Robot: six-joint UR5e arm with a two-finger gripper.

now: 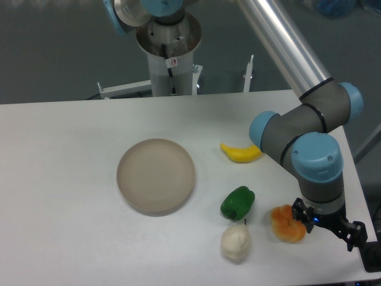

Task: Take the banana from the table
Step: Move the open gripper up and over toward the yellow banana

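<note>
On the right half of the table (pixel 71 179), toward its right edge, the banana (pixel 240 154) lies flat on the white surface, its curve opening upward in the frame and its right tip hidden behind the arm's grey and blue joint (pixel 275 132). Nothing grips the banana.

Left of the banana, near the middle of the table, sits a round beige plate (pixel 156 176), well apart from it. Toward the near edge from the banana lies a green pepper (pixel 238 202); just beside the pepper, closer still to the near edge, lies a white lumpy item (pixel 236 243). Right of these, near the near right corner, rests a lumpy orange fruit (pixel 286 223).

The arm reaches in from the far edge, passes over the right side of the table and bends down near the right edge. Its gripper (pixel 333 225) is at the near right corner, just beside the orange fruit and well apart from the banana. Only dark parts of the tool are visible below the blue wrist cap (pixel 318 158); the fingers are spread apart. Contact between the gripper and the orange fruit cannot be confirmed.
</note>
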